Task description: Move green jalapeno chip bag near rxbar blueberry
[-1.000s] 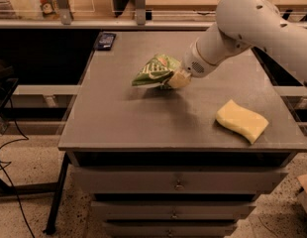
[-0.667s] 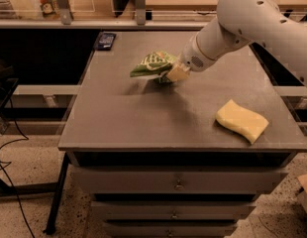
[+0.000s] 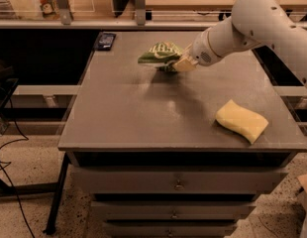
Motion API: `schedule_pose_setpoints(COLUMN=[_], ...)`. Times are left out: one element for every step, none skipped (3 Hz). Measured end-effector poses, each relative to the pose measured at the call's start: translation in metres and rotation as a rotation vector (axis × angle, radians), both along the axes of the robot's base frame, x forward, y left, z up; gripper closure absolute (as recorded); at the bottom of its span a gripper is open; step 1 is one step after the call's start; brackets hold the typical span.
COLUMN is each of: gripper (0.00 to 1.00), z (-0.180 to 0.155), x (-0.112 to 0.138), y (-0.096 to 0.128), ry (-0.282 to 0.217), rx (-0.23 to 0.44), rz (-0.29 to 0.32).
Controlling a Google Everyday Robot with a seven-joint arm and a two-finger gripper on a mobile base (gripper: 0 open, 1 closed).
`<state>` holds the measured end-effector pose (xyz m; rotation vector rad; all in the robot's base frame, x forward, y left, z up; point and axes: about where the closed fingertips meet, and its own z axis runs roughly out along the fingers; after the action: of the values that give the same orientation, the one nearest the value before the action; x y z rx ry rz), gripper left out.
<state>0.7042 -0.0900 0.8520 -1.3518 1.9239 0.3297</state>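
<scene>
From my seat, the rxbar blueberry [image 3: 105, 39] sat way back at the far left corner of the worktop [image 3: 138, 113]. A bit right of it, near but not touching, the green jalapeno chip bag [image 3: 160, 53] hung tilted just over the surface, with its shadow underneath. The gripper [image 3: 179, 65] was at the bag's right end, fingers pinched closed on the crinkly edge, white arm stretching off to the upper right. Toward the front right, well apart from all that, lay a yellow wavy sponge [image 3: 241, 120].
</scene>
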Motion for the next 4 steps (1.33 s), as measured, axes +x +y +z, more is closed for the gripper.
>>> schedule_pose_setpoints(gripper=[1.00, 1.00, 1.00, 1.00], z=[0.007, 0.001, -0.010, -0.023], x=[0.019, 0.046, 0.067, 0.089], y=[0.004, 0.019, 0.043, 0.067], ry=[-0.049, -0.075, -0.087, -0.099], rx=[0.053, 0.070, 0.070, 0.076], rz=[0.015, 0.043, 0.086, 0.124])
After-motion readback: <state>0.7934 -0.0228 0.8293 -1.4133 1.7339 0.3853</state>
